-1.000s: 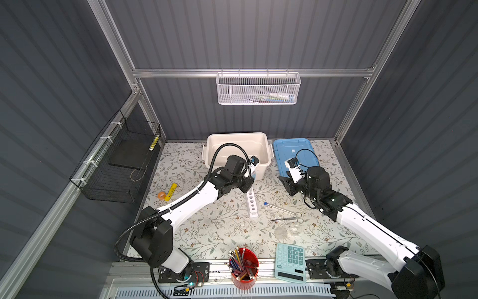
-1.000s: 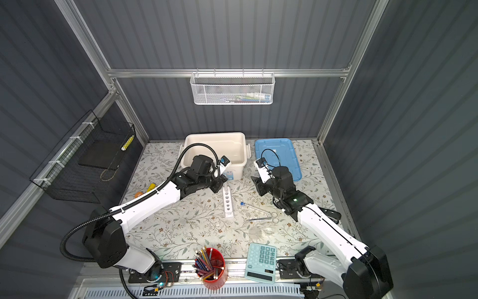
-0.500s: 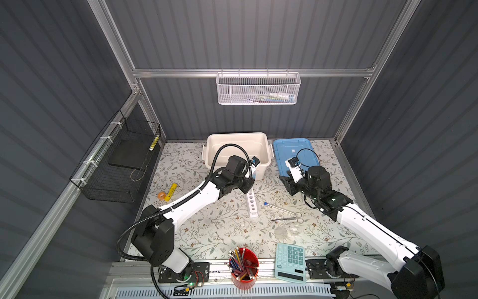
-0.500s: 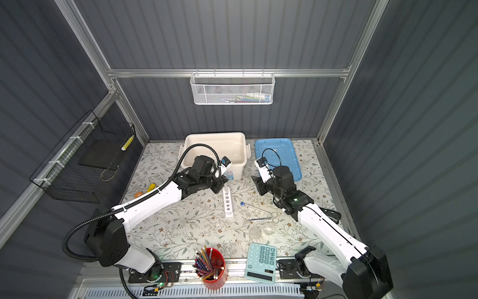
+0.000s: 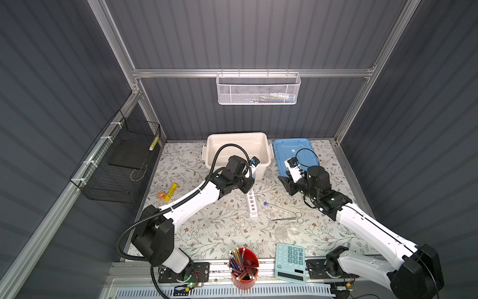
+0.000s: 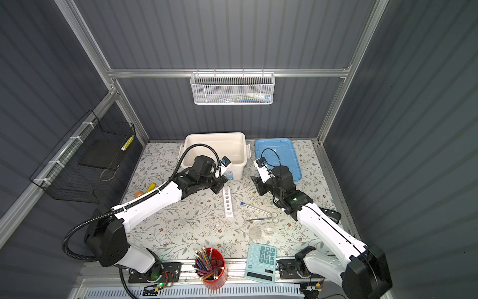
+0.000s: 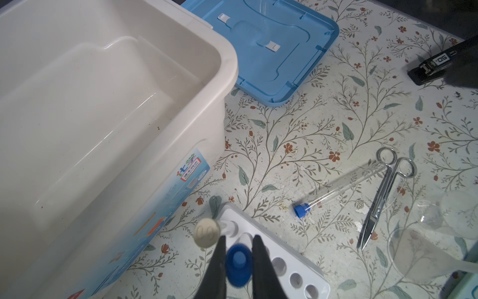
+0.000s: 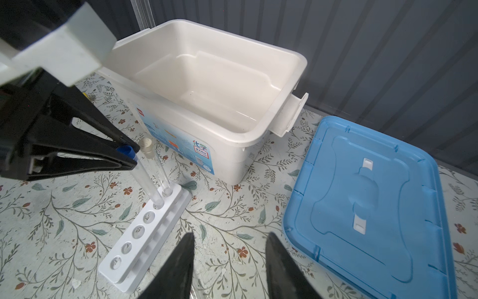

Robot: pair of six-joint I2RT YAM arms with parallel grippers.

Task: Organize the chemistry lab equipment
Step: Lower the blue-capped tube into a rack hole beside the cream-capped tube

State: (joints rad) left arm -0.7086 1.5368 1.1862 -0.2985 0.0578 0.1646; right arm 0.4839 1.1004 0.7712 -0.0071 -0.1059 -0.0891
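A narrow white rack [image 5: 252,204] [image 8: 144,233] lies in front of the white bin. My left gripper [image 7: 239,237] [image 5: 248,187] is shut on a blue-capped test tube [image 7: 239,261] [image 8: 147,178], upright with its lower end in the rack's second hole. A tube with a pale stopper [image 8: 163,176] stands in the end hole beside it. Another blue-capped tube [image 5: 278,208] [image 7: 341,186] lies flat on the mat beside silver scissors [image 5: 287,218] [image 7: 380,202] and clear glass dishes [image 5: 282,231]. My right gripper [image 8: 230,235] [image 5: 289,185] hangs open and empty over the mat between rack and lid.
The white bin [image 5: 239,137] stands at the back with its blue lid [image 5: 292,147] flat to its right. A red pencil cup [image 5: 244,266] and teal calculator [image 5: 289,261] sit at the front edge. A yellow marker [image 5: 171,191] lies at the left, a black stapler [image 7: 437,64] at the right.
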